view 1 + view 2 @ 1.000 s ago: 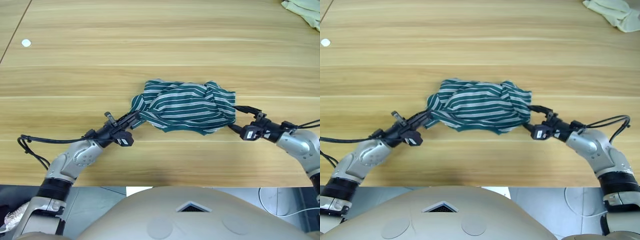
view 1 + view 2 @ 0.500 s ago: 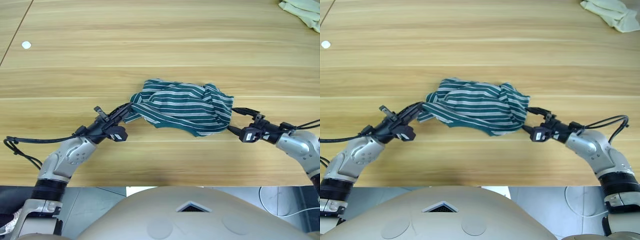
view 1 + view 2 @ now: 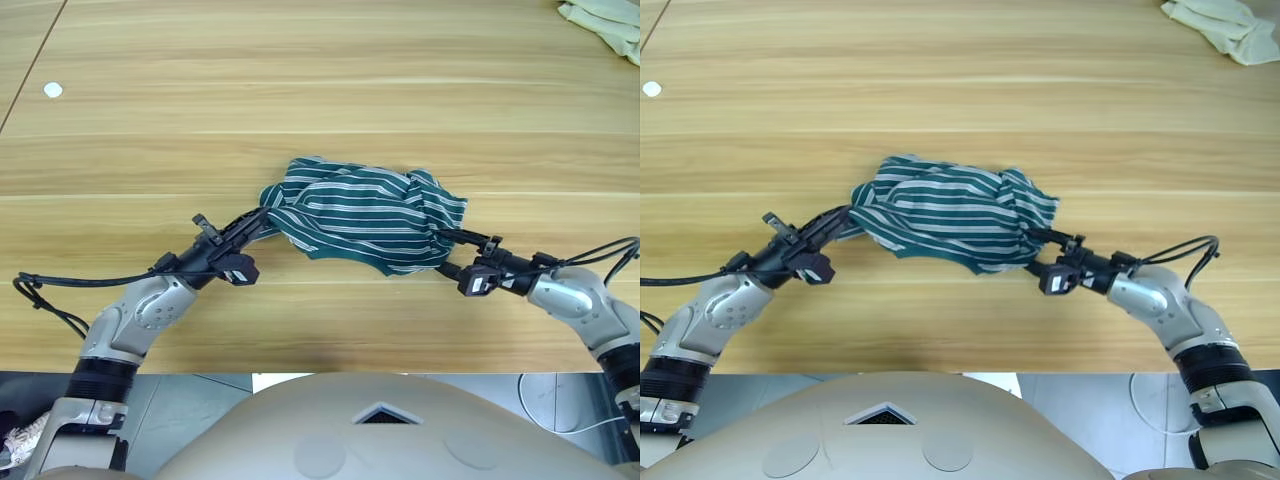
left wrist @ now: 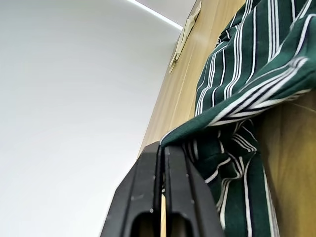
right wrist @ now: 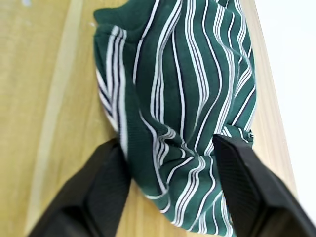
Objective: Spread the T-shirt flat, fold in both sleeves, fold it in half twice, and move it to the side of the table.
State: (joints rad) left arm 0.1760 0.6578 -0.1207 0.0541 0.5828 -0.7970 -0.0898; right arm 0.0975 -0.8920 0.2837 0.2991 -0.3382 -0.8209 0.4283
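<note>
Lying on the table: the T-shirt (image 3: pixel 365 225), dark green with thin white stripes, is seen bunched into a crumpled heap on the wooden table (image 3: pixel 320 60), near its middle and somewhat towards the near edge.
Shape of the heap: it is drawn out from 9 o'clock to 3 o'clock, with a knotted bulge of folds at the 3 o'clock end and a tapering corner at the 9 o'clock end.
Left gripper: the left gripper (image 3: pixel 264 219) is placed at the heap's 9 o'clock. Its fingers (image 4: pixel 145 197) are pressed together and the striped hem is pinched between their tips, with the cloth stretched from there back to the heap.
Right gripper: the right gripper (image 3: pixel 448 252) is set at the heap's 4 o'clock, low over the wood. Its fingers are spread wide and a thick fold of the shirt lies between them, straddled rather than clamped. The pads seem to touch the cloth on both sides, though this cannot be settled from the wrist view.
Cream cloth: a crumpled cream cloth (image 3: pixel 605 22) is seen between 1 and 2 o'clock of the shirt, at the far corner and well apart from it.
White mark: a small round white mark (image 3: pixel 53 90) is seen on the wood at 10 o'clock, also well apart.
Cable: a black cable (image 3: pixel 40 295) is looped beside the left arm at 8 o'clock.
</note>
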